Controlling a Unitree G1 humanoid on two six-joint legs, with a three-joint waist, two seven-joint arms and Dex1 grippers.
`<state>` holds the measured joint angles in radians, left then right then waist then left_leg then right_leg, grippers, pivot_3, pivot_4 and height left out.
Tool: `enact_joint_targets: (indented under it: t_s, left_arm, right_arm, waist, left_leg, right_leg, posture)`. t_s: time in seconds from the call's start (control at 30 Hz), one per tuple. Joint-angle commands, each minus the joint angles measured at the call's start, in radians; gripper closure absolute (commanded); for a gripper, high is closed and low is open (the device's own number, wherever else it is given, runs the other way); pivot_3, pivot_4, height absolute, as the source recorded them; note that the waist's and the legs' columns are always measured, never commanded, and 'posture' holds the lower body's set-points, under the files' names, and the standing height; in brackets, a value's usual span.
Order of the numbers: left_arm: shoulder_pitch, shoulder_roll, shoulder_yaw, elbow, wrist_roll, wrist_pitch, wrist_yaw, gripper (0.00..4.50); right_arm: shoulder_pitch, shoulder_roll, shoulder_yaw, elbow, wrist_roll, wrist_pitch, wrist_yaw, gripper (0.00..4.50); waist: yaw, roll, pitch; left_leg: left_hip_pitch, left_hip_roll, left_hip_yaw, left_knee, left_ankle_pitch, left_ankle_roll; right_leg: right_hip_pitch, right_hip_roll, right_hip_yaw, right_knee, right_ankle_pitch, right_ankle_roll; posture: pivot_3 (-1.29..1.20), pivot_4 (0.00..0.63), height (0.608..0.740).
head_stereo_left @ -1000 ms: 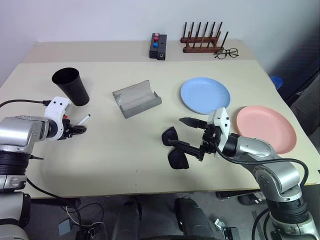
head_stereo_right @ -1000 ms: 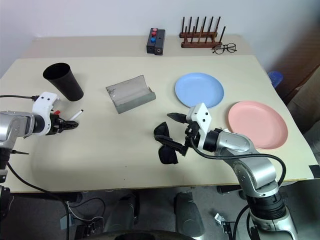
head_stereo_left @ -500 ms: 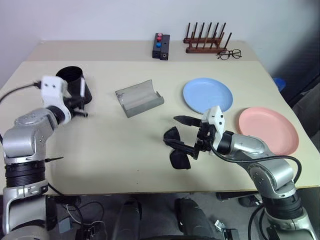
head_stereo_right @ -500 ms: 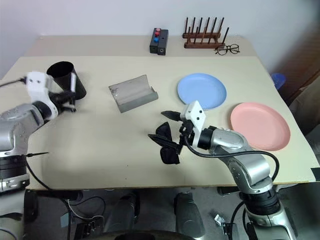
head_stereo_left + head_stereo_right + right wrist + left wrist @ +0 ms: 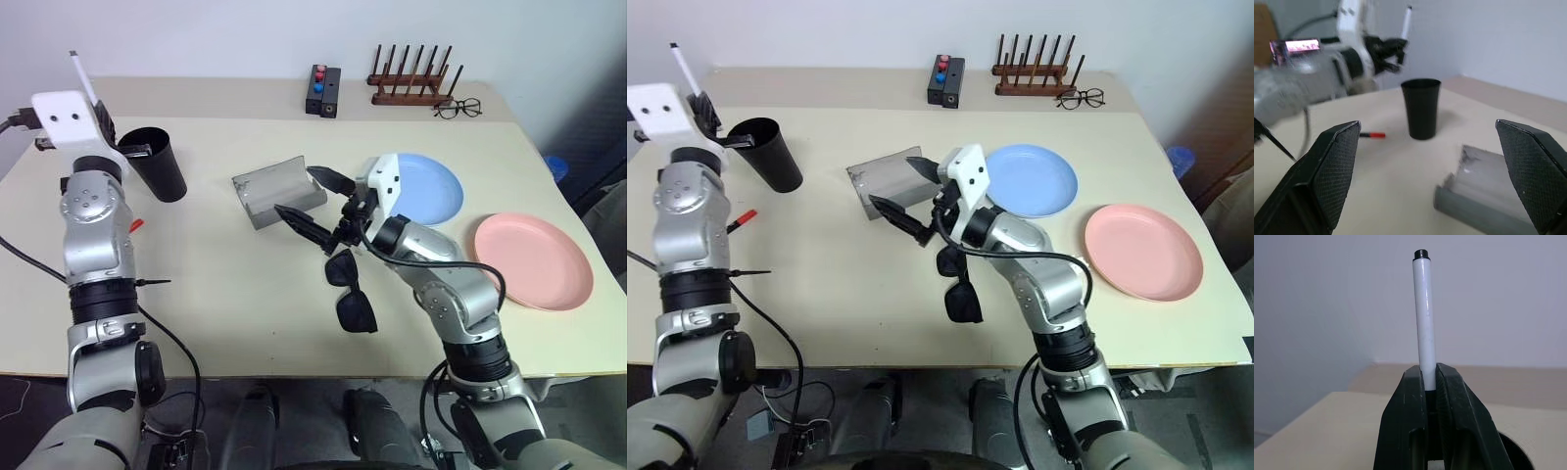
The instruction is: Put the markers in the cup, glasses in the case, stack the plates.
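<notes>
White plastic is standing straight up between the two pads of my left claw (image 5: 1431, 382) in the left wrist view: I am clenching the white marker (image 5: 1424, 318) by its lower end, its small black tip on top. My head views are showing that claw raised just at 9 o'clock of the cup (image 5: 160, 164), at the far-left part of the table (image 5: 225, 304). The right wrist view is giving what my head cannot: a look toward the cup's open mouth, though I cannot tell whether anything is inside. It is also showing the red-capped marker (image 5: 1372, 134) lying flat on the table. In the right eye view it is lying at 7 o'clock of the cup.

My right claw (image 5: 313, 208) is hanging spread wide and empty, just beside the near end of the grey case (image 5: 277, 190), which is lying open like a trough with nothing in it. The black sunglasses (image 5: 350, 286) are lying folded on the table at 5 o'clock of the case. The blue plate (image 5: 428, 189) and the pink plate (image 5: 534, 261) are sitting apart, unstacked and bare, pink at 4 o'clock of blue.
</notes>
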<state>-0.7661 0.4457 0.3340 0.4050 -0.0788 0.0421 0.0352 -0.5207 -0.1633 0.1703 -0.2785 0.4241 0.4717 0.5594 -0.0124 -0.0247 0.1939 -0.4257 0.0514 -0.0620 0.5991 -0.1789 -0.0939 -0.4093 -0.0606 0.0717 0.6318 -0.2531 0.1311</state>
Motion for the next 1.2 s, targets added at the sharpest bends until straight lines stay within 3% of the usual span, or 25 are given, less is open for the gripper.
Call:
enact_joint_targets:
  t_s: [0.03, 0.37, 1.07, 1.2]
  left_arm:
    - [-0.053, 0.003, -0.014, 0.086, 0.015, -0.122, 0.003, 4.45]
    - [-0.089, 0.003, -0.033, 0.259, 0.015, -0.272, -0.009, 4.45]
    - [-0.075, -0.006, -0.024, 0.265, -0.012, -0.233, 0.001, 4.45]
    - [-0.073, -0.008, -0.025, 0.261, -0.007, -0.226, 0.012, 2.90]
  right_arm:
    - [-0.004, 0.031, 0.003, -0.041, -0.003, -0.018, -0.030, 0.00]
    - [0.023, 0.054, 0.008, -0.070, 0.002, 0.000, -0.070, 0.00]
    - [0.019, 0.052, 0.015, -0.063, 0.012, 0.009, -0.035, 0.00]
    - [0.022, 0.051, 0.017, -0.065, 0.015, 0.013, -0.030, 0.00]
  waist:
    - [-0.002, 0.000, 0.000]
    - [-0.004, 0.000, 0.000]
    - [-0.004, 0.000, 0.000]
    - [-0.004, 0.000, 0.000]
  left_leg:
    - [0.000, 0.000, 0.000, 0.000, 0.000, 0.000]
    - [0.000, 0.000, 0.000, -0.001, 0.000, 0.000]
    - [0.000, 0.000, 0.000, -0.001, 0.000, 0.000]
    - [0.000, 0.000, 0.000, -0.001, 0.000, 0.000]
  right_leg:
    - [0.000, 0.000, 0.000, 0.000, 0.000, 0.000]
    - [-0.001, 0.000, 0.000, 0.000, 0.000, 0.000]
    - [0.000, 0.000, 0.000, 0.000, 0.000, 0.000]
    - [0.000, 0.000, 0.000, 0.000, 0.000, 0.000]
  posture:
    - [0.00, 0.150, 0.738]
    - [0.00, 0.150, 0.738]
    - [0.00, 0.150, 0.738]
    - [0.00, 0.150, 0.738]
